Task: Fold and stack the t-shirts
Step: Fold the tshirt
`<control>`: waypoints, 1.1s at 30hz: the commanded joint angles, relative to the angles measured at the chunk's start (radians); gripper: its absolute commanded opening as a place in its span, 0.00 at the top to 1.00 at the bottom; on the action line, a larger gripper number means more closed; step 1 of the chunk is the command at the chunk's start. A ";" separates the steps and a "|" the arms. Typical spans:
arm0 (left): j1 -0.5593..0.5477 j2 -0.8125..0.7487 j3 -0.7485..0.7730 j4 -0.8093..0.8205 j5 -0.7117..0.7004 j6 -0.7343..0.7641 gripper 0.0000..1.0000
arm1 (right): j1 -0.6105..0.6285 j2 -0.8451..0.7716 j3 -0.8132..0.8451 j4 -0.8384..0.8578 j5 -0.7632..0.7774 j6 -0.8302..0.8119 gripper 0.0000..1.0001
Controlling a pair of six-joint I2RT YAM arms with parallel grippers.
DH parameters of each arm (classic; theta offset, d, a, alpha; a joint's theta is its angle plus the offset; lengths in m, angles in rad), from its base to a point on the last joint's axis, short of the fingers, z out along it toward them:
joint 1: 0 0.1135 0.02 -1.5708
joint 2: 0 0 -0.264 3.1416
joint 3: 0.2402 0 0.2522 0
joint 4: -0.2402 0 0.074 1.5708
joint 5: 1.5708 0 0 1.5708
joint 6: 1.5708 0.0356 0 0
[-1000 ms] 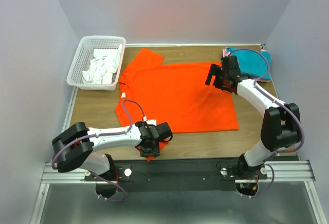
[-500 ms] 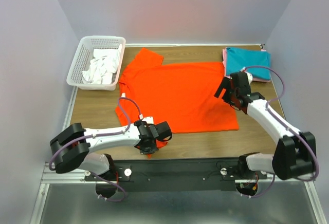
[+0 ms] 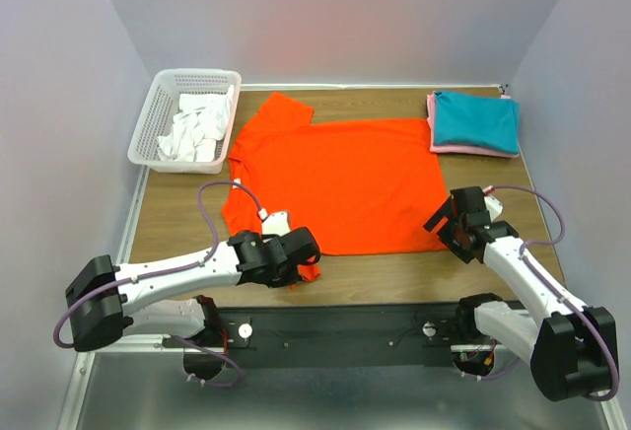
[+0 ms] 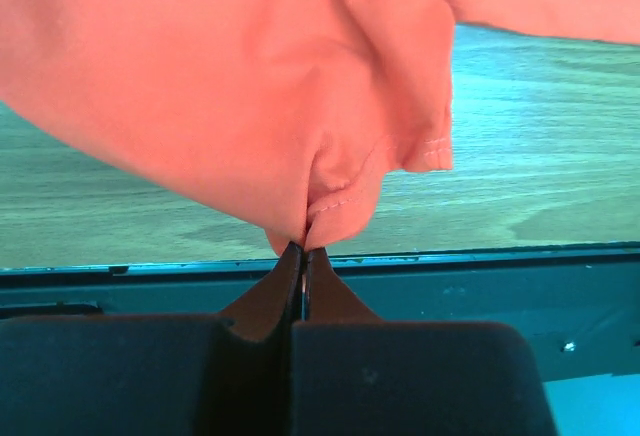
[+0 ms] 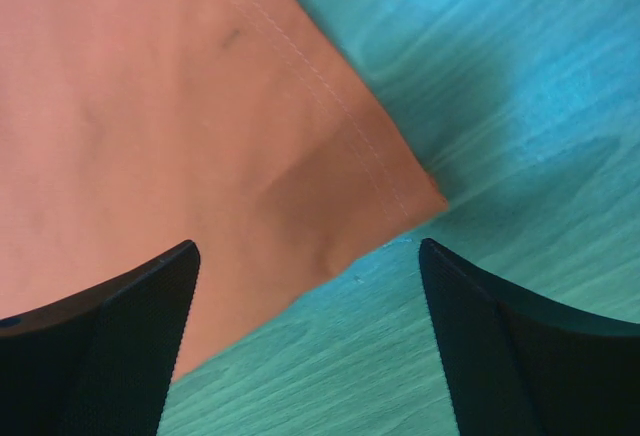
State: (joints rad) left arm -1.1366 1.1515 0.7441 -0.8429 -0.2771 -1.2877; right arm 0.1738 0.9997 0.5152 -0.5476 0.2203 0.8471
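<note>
The orange-red t-shirt (image 3: 340,179) lies spread flat on the wooden table. My left gripper (image 3: 302,270) is shut on its near-left sleeve at the table's front edge; in the left wrist view the cloth (image 4: 250,96) bunches up from the closed fingertips (image 4: 303,253). My right gripper (image 3: 441,225) is open and empty, hovering over the shirt's near-right hem corner (image 5: 415,196), which lies between its fingers (image 5: 130,336). A folded teal shirt (image 3: 476,120) lies on a pink one (image 3: 432,124) at the back right.
A white mesh basket (image 3: 148,134) holding white cloth (image 3: 195,129) stands at the back left. The black rail of the arm bases (image 3: 345,326) runs along the near edge. Grey walls close in the sides and back.
My right arm has swung from the shirt's far-right side down to its near-right corner. My left arm has risen a little, its gripper now closed on the sleeve.
</note>
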 commanded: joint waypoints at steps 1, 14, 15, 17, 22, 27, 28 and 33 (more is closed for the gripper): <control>-0.005 -0.038 0.003 -0.007 -0.062 -0.002 1.00 | -0.005 -0.013 -0.049 -0.028 0.028 0.113 0.07; -0.003 -0.108 0.006 -0.031 -0.111 -0.045 1.00 | -0.007 0.030 -0.083 0.003 0.077 0.145 0.46; -0.003 -0.111 0.006 -0.028 -0.112 -0.045 1.00 | -0.005 0.034 -0.084 0.006 0.076 0.142 0.46; -0.002 -0.122 -0.002 -0.027 -0.116 -0.050 1.00 | -0.005 0.039 -0.089 0.014 0.083 0.144 0.52; 0.001 -0.138 -0.005 -0.004 -0.128 -0.045 1.00 | -0.005 0.042 -0.092 0.029 0.091 0.141 0.64; 0.018 -0.141 -0.012 0.014 -0.128 -0.038 1.00 | -0.005 0.066 -0.092 0.035 0.088 0.139 0.73; 0.020 -0.141 -0.015 0.018 -0.125 -0.035 1.00 | -0.007 0.068 -0.090 0.035 0.090 0.139 0.74; 0.035 -0.142 -0.012 0.030 -0.129 -0.016 1.00 | -0.005 0.048 -0.080 0.043 0.074 0.110 0.97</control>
State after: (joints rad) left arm -1.1126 1.0264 0.7429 -0.8333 -0.3519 -1.3098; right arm 0.1726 1.0523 0.4412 -0.4927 0.2764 0.9699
